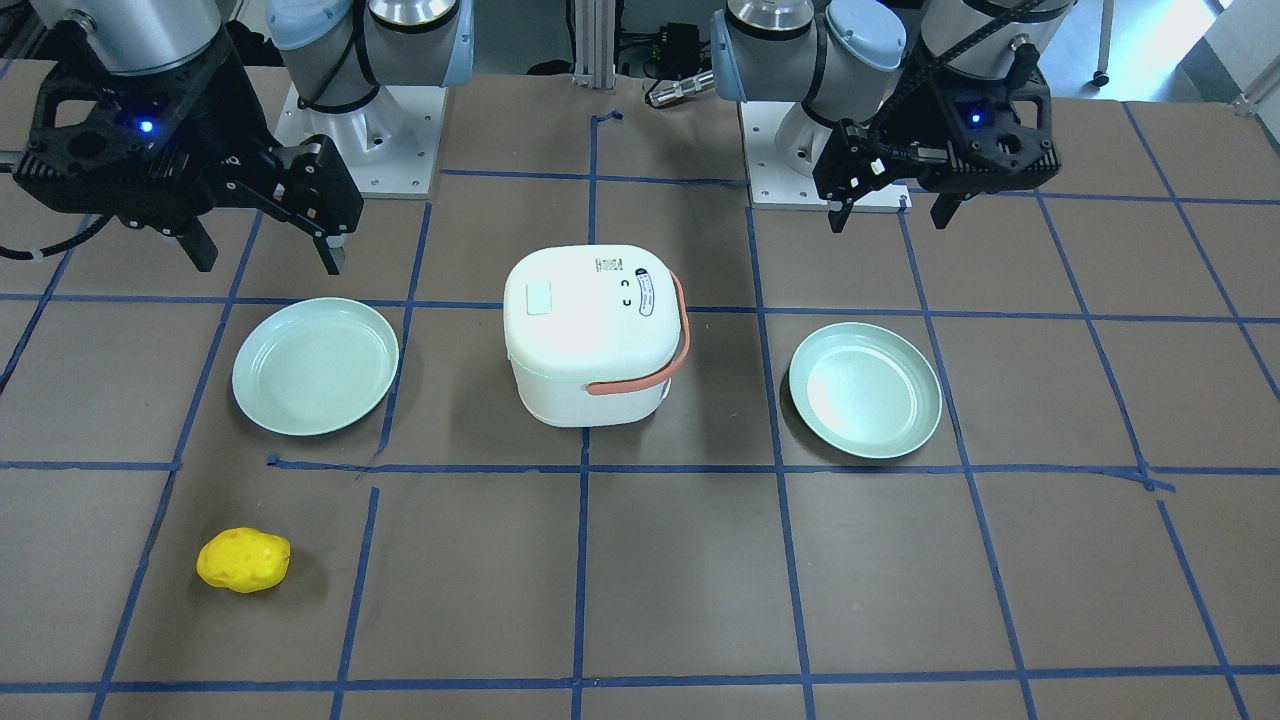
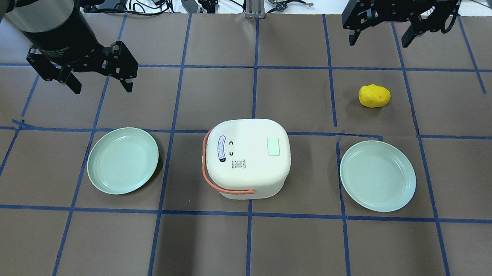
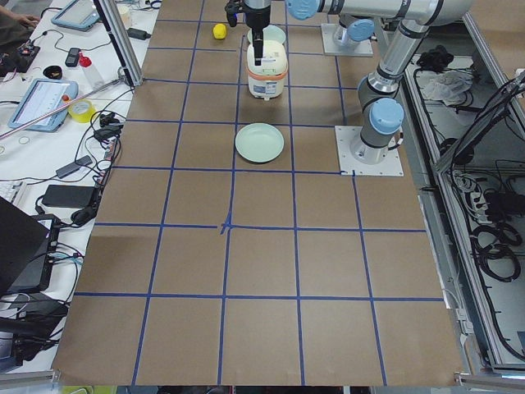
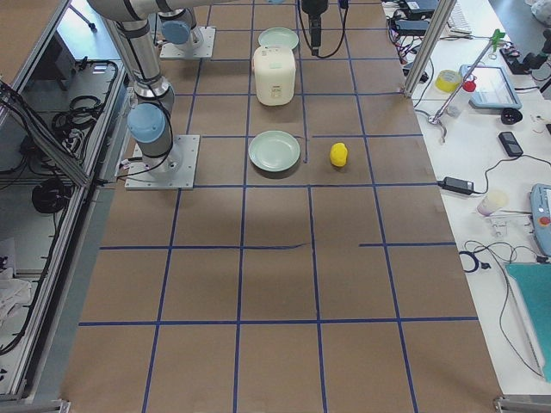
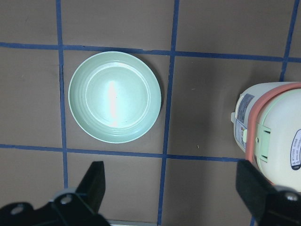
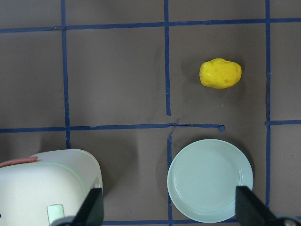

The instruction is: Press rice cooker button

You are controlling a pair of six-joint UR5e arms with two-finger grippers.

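A white rice cooker with an orange handle stands at the table's middle, lid shut. A pale green square button sits on its lid and also shows in the right wrist view. My left gripper is open and empty. It hovers to the left of the cooker, high above the table. My right gripper is open and empty, high over the far right of the table, well away from the cooker.
Two empty pale green plates flank the cooker, one on the left and one on the right. A yellow potato-like object lies beyond the right plate. Blue tape lines grid the brown table. Cables and tools lie past the far edge.
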